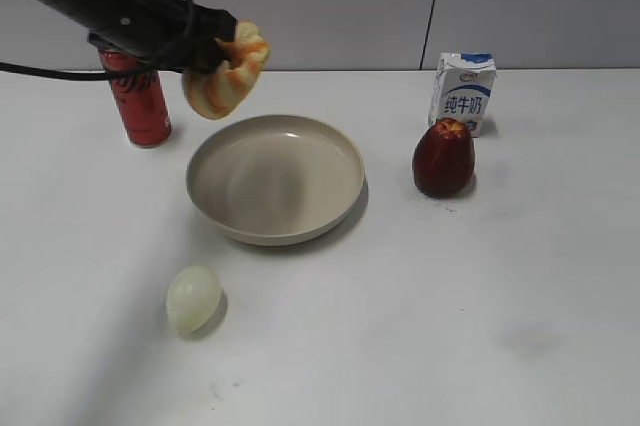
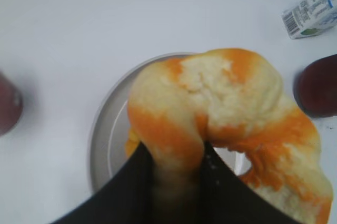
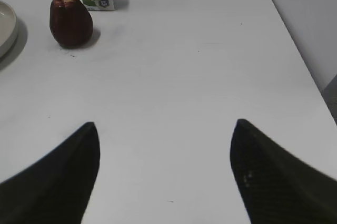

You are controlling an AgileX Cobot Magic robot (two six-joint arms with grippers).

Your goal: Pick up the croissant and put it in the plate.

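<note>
My left gripper (image 1: 215,51) is shut on the croissant (image 1: 226,74), a cream roll with orange-brown stripes, and holds it in the air above the far left rim of the plate (image 1: 345,204). In the left wrist view the croissant (image 2: 226,103) fills the middle, pinched between the dark fingers (image 2: 176,155), with the beige plate (image 2: 102,134) below it. My right gripper (image 3: 164,129) is open and empty over bare table; it is not seen in the exterior view. The plate's edge shows in the right wrist view (image 3: 6,29).
A red soda can (image 1: 138,96) stands behind the left arm. A milk carton (image 1: 463,91) and a dark red fruit (image 1: 443,157) stand right of the plate. A pale egg (image 1: 193,298) lies in front of the plate on the white table.
</note>
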